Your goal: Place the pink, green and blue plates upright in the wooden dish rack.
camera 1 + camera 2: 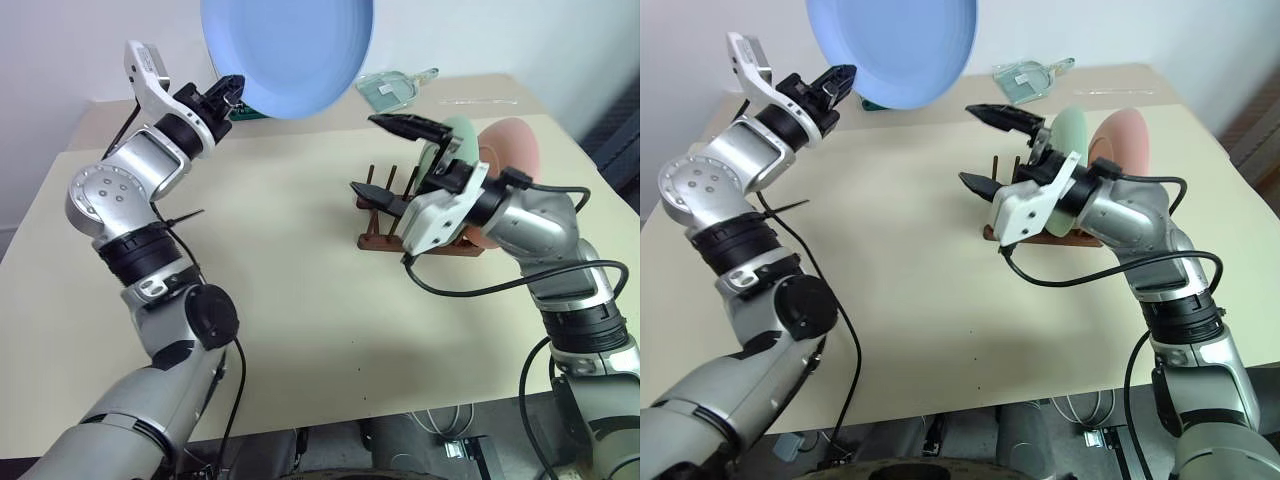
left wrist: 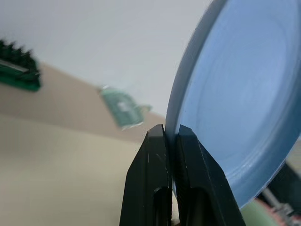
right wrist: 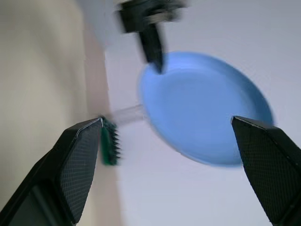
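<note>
Item: beige tabletop (image 1: 300, 300), bare across its near half. Right pincer (image 1: 385, 155), nearest the rack, fingers spread wide and holding nothing, raised in front of the wooden dish rack (image 1: 385, 215) and facing toward the lifted plate; in the right wrist view the plate sits framed between its two open fingers (image 3: 77, 165). Wooden dish rack: dark, pegged, standing right of centre on the tabletop, partly hidden by the right arm. Green plate (image 1: 458, 140) and pink plate (image 1: 515, 150): both standing upright in the rack's far-right slots, green just beside pink; free pegs show at the rack's left end. Left pincer (image 1: 232, 92): fingers pressed together on the lower rim of the blue plate (image 1: 290, 50), which hangs high above the far tabletop, well apart from the rack, face tilted toward the camera. Farthest: a translucent green dustpan and a dark green toothed item (image 2: 19, 70), both at the far edge. Judgement: two plates racked, blue one left, likely a handover or direct slotting. Handling advice: keep the rim pinch firm, turn the plate edge-on to the pegs, lower into the free slot left of the green plate; clear the right pincer first unless it takes the opposite rim.
</note>
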`<action>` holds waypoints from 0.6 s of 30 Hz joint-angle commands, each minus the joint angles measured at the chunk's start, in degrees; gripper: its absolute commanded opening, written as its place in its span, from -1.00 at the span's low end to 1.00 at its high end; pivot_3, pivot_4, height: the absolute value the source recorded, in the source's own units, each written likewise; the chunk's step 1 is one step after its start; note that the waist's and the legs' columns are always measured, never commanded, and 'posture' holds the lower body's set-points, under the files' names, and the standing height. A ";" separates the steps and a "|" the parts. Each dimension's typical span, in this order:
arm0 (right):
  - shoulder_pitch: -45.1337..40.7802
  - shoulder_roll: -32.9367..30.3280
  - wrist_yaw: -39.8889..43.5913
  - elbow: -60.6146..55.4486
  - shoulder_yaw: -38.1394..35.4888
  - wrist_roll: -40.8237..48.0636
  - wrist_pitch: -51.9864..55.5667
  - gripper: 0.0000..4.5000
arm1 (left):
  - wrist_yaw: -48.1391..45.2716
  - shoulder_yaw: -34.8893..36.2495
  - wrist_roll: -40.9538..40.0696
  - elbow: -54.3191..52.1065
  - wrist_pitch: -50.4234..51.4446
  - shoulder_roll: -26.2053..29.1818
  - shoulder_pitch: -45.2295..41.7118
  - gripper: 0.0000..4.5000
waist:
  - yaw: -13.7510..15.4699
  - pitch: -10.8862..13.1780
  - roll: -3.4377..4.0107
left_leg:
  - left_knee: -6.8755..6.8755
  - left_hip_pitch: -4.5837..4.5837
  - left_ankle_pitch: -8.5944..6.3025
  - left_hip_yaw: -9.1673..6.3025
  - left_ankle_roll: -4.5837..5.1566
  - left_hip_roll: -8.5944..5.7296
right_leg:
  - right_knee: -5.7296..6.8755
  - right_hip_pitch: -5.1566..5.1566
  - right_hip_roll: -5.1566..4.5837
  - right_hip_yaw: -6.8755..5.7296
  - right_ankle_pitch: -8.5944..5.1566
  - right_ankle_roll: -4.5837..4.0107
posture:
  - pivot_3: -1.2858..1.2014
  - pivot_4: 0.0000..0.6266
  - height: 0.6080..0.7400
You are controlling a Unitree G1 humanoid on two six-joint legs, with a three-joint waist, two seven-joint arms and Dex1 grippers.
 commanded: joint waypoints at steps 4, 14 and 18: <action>-4.12 1.96 -12.59 3.36 1.10 -15.81 -0.94 1.00 | 8.71 -4.00 -6.93 -12.89 -2.22 -6.73 4.25 -0.98 | -0.04 0.00 0.00 | 0.00 0.08 0.03 0.05 -0.05 0.04 | 0.01 0.07 0.04 0.05 0.05 -0.07 | 0.03 -0.52 1.00; -8.05 3.29 -20.06 9.11 3.80 -22.84 1.65 1.00 | 15.68 -10.34 -13.88 -17.06 -4.65 -9.49 7.48 -0.98 | 0.31 -0.01 -0.01 | -0.02 0.09 0.04 0.02 -0.06 0.05 | -0.07 0.12 0.08 0.05 0.06 -0.10 | 0.03 -0.52 1.00; -10.76 2.87 -21.85 13.56 4.87 -23.82 1.79 1.00 | 16.15 -13.57 -15.63 -16.61 -4.67 -8.86 8.36 -0.98 | 0.26 -0.01 -0.01 | -0.02 0.09 0.04 0.03 -0.06 0.05 | -0.08 0.13 0.08 0.05 0.07 -0.11 | 0.03 -0.52 1.00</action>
